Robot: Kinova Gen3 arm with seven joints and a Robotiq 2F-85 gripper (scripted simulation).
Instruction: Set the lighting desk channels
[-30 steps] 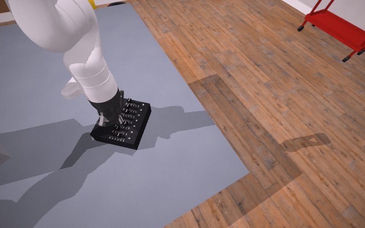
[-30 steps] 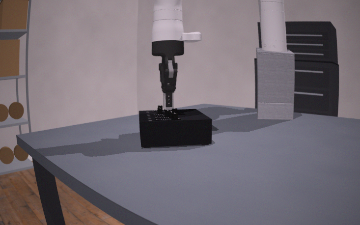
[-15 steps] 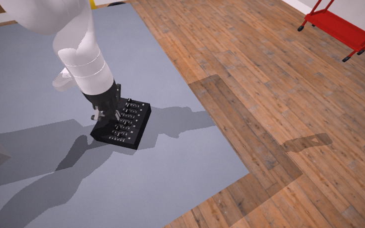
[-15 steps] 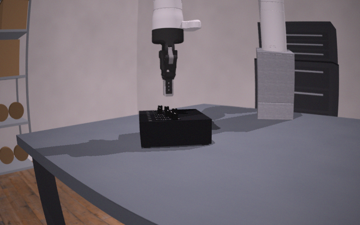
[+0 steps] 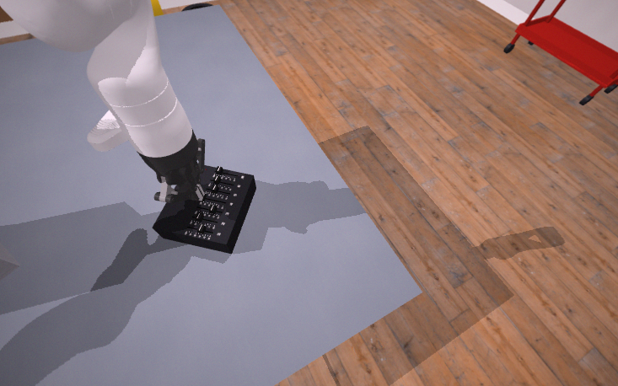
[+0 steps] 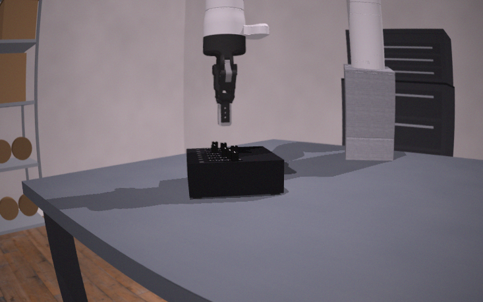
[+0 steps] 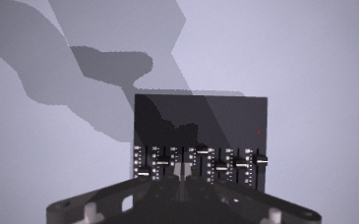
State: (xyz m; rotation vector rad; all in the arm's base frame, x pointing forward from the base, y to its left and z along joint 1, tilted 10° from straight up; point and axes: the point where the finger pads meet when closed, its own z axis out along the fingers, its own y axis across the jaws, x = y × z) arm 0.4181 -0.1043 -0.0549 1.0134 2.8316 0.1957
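Note:
The black lighting desk (image 5: 237,227) (image 6: 235,178) (image 7: 241,110) stands flat on the table. My gripper (image 5: 200,194) (image 6: 224,124) (image 7: 182,173) is shut and empty, its tips a clear gap above the desk's caps. In the wrist view one cap (image 7: 202,150), just right of the fingertips, is near the far end of its slot. The leftmost cap (image 7: 144,172) sits nearer the camera's bottom edge; another cap (image 7: 162,160) is left of the fingers. Three caps (image 7: 220,167) (image 7: 241,164) (image 7: 262,160) are farther right. The fingers hide the cap of the slot beneath them. Channel numbers are unreadable.
The grey-blue table (image 5: 272,335) (image 6: 348,233) has its edge to the right of the desk in the top view. The arm's grey pedestal (image 6: 369,112) stands behind the desk. Shelves (image 6: 4,162) and a red cart (image 5: 574,50) are away from the table.

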